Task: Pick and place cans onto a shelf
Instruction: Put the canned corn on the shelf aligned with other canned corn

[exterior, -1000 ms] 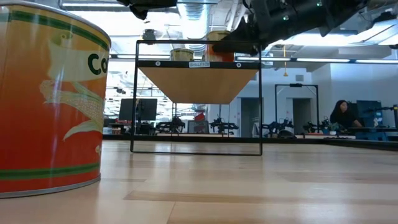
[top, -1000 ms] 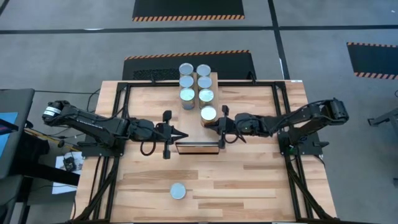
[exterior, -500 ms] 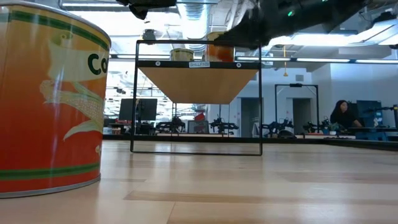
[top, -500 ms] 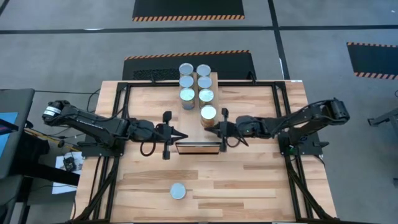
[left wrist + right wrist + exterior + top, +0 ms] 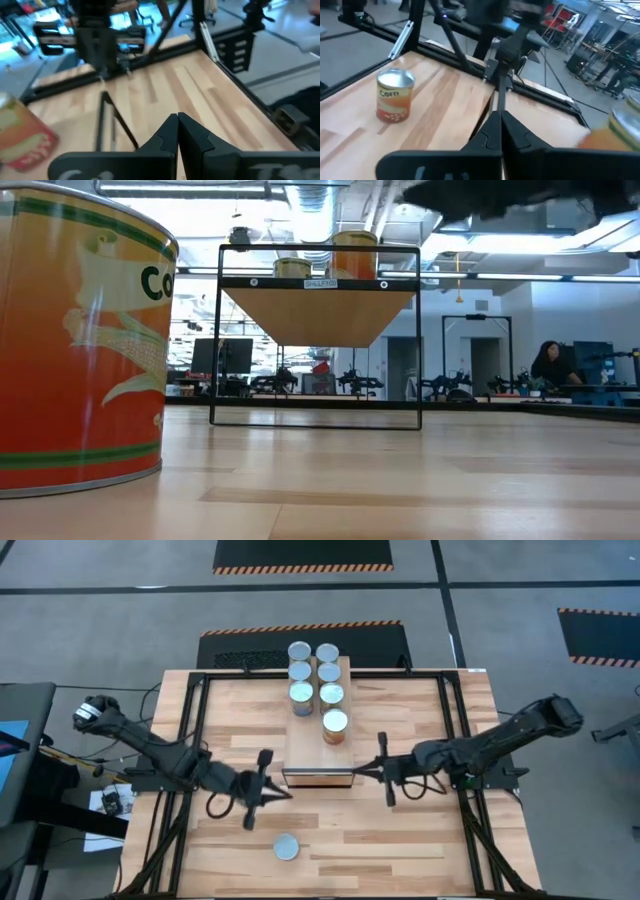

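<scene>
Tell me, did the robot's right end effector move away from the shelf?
Yes. In the high view the right end effector has backed off a little from over the shelf to beside its near end, leaving the orange can standing alone.

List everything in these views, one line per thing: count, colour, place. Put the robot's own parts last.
cans on the shelf: seven, silvery tops, two rows on the plank top; the nearest one has an orange label.
can on the table: one, orange label, alone on the near part of the tabletop.
shelf: one, light wood, at mid-table.
table: one, slatted light wood.
floor mats: black with striped edges, beyond the table.
people: several, far off in the room.
left claw: shut, between shelf and lone can.
right claw: shut, beside the shelf's near end.
</scene>
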You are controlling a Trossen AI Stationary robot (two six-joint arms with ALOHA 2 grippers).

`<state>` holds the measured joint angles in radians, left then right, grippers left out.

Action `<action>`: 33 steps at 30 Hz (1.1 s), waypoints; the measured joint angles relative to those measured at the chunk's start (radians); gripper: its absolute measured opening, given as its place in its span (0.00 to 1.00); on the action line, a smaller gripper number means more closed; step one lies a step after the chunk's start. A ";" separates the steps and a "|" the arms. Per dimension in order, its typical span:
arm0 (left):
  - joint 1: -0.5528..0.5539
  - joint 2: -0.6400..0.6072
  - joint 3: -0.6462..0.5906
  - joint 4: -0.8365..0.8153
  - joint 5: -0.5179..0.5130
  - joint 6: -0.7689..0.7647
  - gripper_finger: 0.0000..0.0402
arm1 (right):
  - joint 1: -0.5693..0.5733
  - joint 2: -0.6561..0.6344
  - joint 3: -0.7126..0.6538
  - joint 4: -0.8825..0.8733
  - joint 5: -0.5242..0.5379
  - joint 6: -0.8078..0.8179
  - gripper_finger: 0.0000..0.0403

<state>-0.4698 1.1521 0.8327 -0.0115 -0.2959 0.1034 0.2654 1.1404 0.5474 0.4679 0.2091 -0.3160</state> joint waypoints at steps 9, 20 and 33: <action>-0.155 0.083 0.174 -0.391 -0.136 -0.278 0.00 | -0.084 -0.114 -0.177 0.199 -0.020 0.073 0.02; -0.200 0.334 0.406 -0.713 -0.063 -0.379 0.08 | -0.105 -0.104 -0.181 0.196 -0.054 0.090 0.02; -0.259 0.550 0.518 -0.787 0.033 -0.279 0.27 | -0.118 -0.105 -0.181 0.187 -0.053 0.090 0.03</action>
<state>-0.7287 1.7017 1.3502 -0.7981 -0.2625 -0.1754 0.1478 1.0355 0.3664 0.6548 0.1562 -0.2260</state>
